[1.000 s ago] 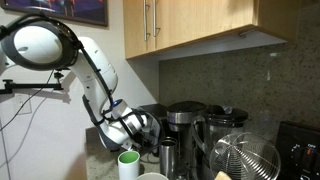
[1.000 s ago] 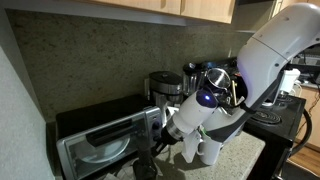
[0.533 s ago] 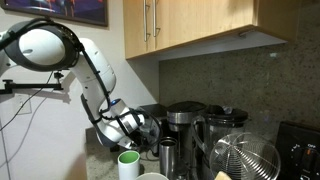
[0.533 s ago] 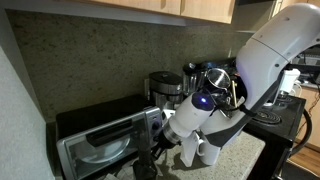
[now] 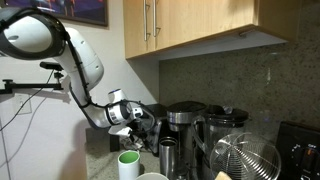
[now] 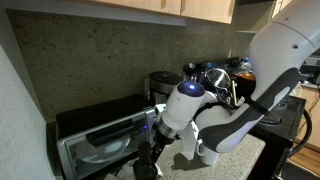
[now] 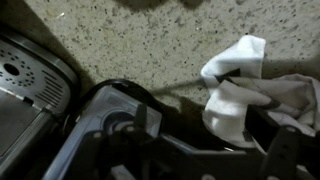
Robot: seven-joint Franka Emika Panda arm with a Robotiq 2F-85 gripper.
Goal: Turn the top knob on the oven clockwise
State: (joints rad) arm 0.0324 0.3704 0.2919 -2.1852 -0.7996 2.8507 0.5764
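Note:
The oven (image 6: 95,140) is a black box with a glass door, at the left on the counter. My gripper (image 6: 153,155) hangs in front of its right end and hides the knobs there. In the wrist view the gripper (image 7: 212,140) is open, its dark fingers (image 7: 140,120) wide apart with nothing between them, over a white cloth (image 7: 240,80). A silvery panel with a round dial (image 7: 12,70) shows at the left edge; I cannot tell whether it is the top knob. In an exterior view the gripper (image 5: 140,120) sits beside the coffee maker (image 5: 183,125).
A green cup (image 5: 128,160) stands on the counter below the arm. A wire basket (image 5: 245,160) and a black appliance (image 5: 300,150) are further along. Wooden cabinets (image 5: 190,25) hang overhead. A round black object (image 7: 110,100) lies on the speckled countertop (image 7: 130,40).
The jaws have gone from shut to wide open. The wrist has lifted up and back from the oven's right end, and the arm's elbow has swung higher.

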